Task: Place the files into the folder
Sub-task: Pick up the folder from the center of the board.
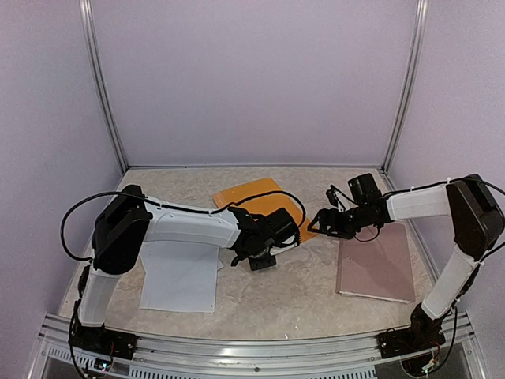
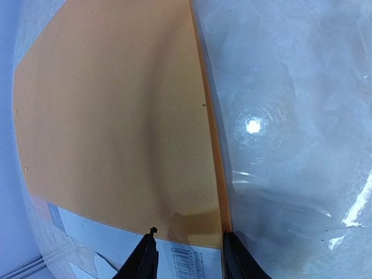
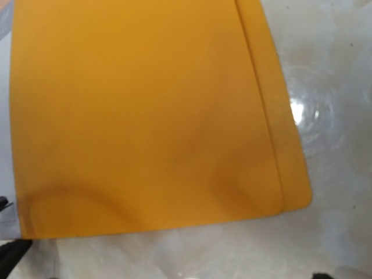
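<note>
This is looking like a robotics lab test cell: plain pale lilac wall panels (image 1: 252, 79) and slim silver metal corner posts (image 1: 106, 103) are enclosing a beige marble-patterned counter (image 1: 300, 300), with two white-and-black robot arms (image 1: 189, 225) sitting bolted to a ribbed aluminium rail (image 1: 252, 351) along its near edge.

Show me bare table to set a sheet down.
Free: the near middle of the beige marbled table, between the white paper sheets and the pinkish-brown flat board. Crowded: where the left arm and right arm meet at the flat orange folder.
</note>
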Tool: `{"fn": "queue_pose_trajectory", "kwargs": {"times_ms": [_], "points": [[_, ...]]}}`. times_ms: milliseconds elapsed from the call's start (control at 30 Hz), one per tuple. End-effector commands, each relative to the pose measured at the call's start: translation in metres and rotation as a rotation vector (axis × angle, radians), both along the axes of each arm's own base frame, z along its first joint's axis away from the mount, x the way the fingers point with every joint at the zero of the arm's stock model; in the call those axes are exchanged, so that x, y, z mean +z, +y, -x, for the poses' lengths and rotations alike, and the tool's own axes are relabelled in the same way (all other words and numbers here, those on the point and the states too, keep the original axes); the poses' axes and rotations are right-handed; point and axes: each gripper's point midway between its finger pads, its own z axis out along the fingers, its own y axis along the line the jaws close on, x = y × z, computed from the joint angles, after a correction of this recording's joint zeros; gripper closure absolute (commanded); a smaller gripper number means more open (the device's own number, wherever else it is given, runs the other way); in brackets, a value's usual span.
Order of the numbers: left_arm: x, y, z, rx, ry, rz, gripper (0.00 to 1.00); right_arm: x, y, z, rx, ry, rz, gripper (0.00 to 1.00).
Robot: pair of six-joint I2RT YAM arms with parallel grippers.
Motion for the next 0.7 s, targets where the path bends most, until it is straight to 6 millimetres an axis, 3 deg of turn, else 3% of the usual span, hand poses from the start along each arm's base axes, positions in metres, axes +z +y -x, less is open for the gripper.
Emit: {"fn": "queue_pose_trajectory", "kwargs": {"times_ms": [0,333,667], "points": [[-0.003,-0.001,-0.006,-0.005,-0.042,-0.031,0.66,-0.008,0.0,0.004,0.0,0.022,-0.01,0.08],[-0.017,-0.003,-0.001,-0.036,-0.083,-0.077,0.6,-0.007,0.001,0.005,0.006,0.022,-0.02,0.08],[-0.024,0.004,-0.014,-0.015,-0.168,-0.137,0.69,-0.01,0.003,0.01,0.014,0.027,-0.04,0.08]]}}
